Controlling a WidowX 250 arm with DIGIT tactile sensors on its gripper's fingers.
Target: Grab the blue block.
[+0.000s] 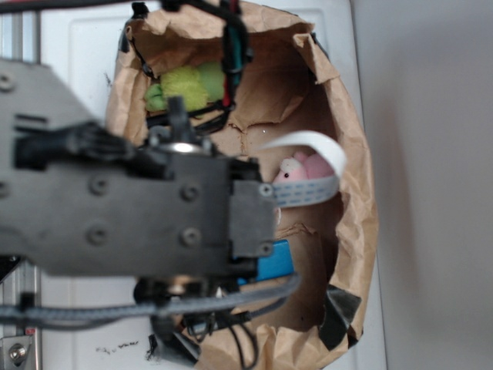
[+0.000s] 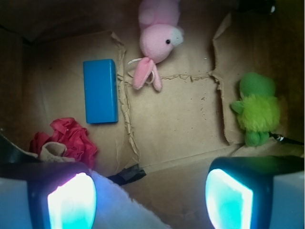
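Currently the approach step is in hand: the tool [image 2: 150, 198] hangs with fingers apart, holding nothing. Blue block [image 2: 100, 90] lies flat ahead and left of it, beside a red cloth lump [image 2: 66, 138]. Next move, by my judgement: shift left-forward, descend, straddle the slab.

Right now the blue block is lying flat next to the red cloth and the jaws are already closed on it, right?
Not quite. The blue block does lie flat beside the red cloth, but the jaws are open and empty, apart from it. The wrist view shows the gripper holding nothing.
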